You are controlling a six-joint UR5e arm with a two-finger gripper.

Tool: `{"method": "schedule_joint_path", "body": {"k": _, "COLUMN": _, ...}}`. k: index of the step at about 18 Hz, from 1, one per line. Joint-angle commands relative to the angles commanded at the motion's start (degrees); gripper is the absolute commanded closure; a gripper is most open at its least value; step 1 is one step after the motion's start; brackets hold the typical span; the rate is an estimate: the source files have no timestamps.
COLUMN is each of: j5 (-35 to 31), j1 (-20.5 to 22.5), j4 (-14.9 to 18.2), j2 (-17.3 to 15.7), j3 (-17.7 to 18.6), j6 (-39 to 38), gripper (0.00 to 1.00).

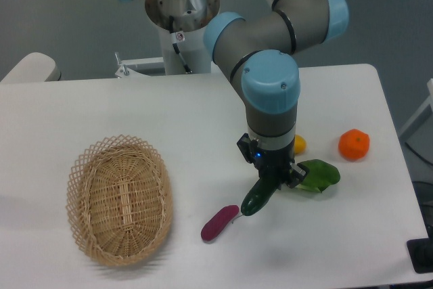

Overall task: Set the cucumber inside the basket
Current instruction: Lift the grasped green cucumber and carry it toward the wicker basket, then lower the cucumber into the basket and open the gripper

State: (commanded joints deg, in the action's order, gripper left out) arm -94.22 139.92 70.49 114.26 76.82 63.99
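Hand: grasping cucumber, tilted, lower end at 7 o'clock beside purple piece. Basket: on desk, well apart at 9 o'clock.

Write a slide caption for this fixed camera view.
The hand grips the cucumber beside the purple piece, right of the empty basket.

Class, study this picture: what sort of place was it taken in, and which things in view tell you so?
Probably a robotics lab, not a kitchen. An industrial arm's hand grips a cucumber above a bare white table, with a wicker basket and toy-like produce set out, over a plain grey floor.
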Motion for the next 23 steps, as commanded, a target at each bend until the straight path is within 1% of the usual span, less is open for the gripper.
{"method": "schedule_joint_path", "body": {"k": 3, "j5": 0.2, "j1": -0.4, "j4": 0.1, "j2": -1.1, "j3": 2.1, "j6": -0.6, "gripper": 0.63}}
{"method": "schedule_joint_path", "body": {"k": 4, "j5": 0.1, "j1": -1.6, "j4": 0.3, "j2": -1.3, "j3": 2.1, "j6": -1.2, "gripper": 0.63}}
{"method": "schedule_joint_path", "body": {"k": 8, "j5": 0.0, "j1": -6.1, "j4": 0.8, "j2": -1.1, "j3": 2.6, "j6": -9.2, "gripper": 0.63}}
{"method": "schedule_joint_path", "body": {"k": 10, "j5": -0.1, "j1": -9.0, "j4": 0.4, "j2": -0.4, "j3": 2.6, "j6": -14.6, "gripper": 0.63}}
{"method": "schedule_joint_path", "body": {"k": 14, "j5": 0.1, "j1": -14.4, "j4": 0.4, "j2": 1.3, "j3": 2.7, "j6": -22.7, "gripper": 0.63}}
{"method": "schedule_joint_path", "body": {"k": 18, "j5": -0.3, "j1": -18.9, "j4": 0.3, "j2": 1.9, "j3": 5.8, "j6": -28.6, "gripper": 0.63}}
{"method": "schedule_joint_path", "body": {"k": 22, "j5": -0.4, "j1": -22.6, "j4": 0.2, "j2": 3.8, "j3": 6.9, "j6": -36.8, "gripper": 0.62}}
{"method": "schedule_joint_path", "body": {"k": 23, "j5": -0.4, "j1": -23.2, "j4": 0.2, "j2": 4.3, "j3": 7.0, "j6": -40.0, "gripper": 0.62}}
